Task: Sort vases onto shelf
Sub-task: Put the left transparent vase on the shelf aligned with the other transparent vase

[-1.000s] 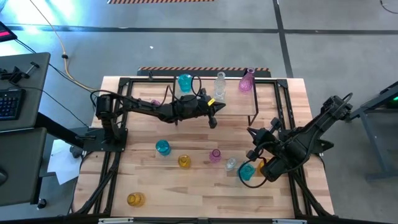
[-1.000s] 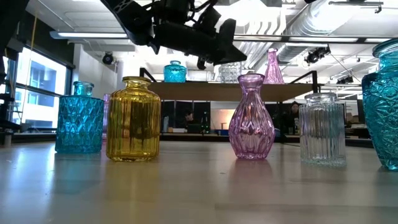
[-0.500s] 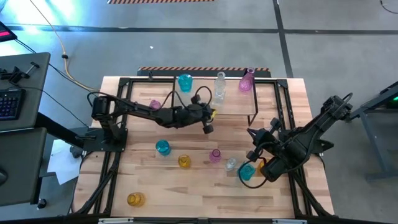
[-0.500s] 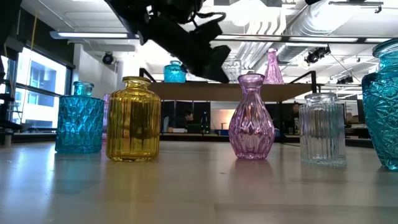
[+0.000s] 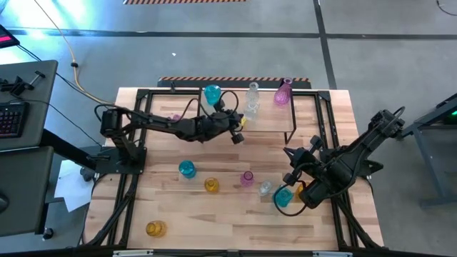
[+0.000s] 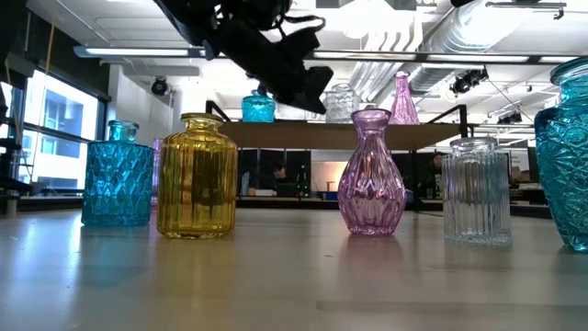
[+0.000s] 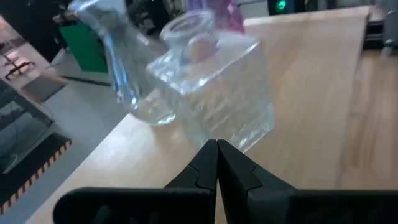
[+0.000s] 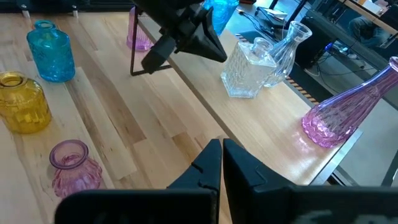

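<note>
Both grippers have their jaws pressed together, holding nothing. Left gripper (image 5: 239, 137) has moved slightly left and lower at the shelf (image 5: 268, 121), beside a clear square bottle (image 7: 214, 99). Right gripper (image 5: 289, 153) hasn't moved, hovering above a teal vase (image 5: 283, 197) and neighbouring vases on the table (image 5: 214, 214).

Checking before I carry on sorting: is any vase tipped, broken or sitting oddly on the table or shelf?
Nothing stands out. The vases on the shelf stand upright, including the square clear bottle and the tall pink one. Those on the table, such as the yellow jar and pink vase, are upright too.
</note>
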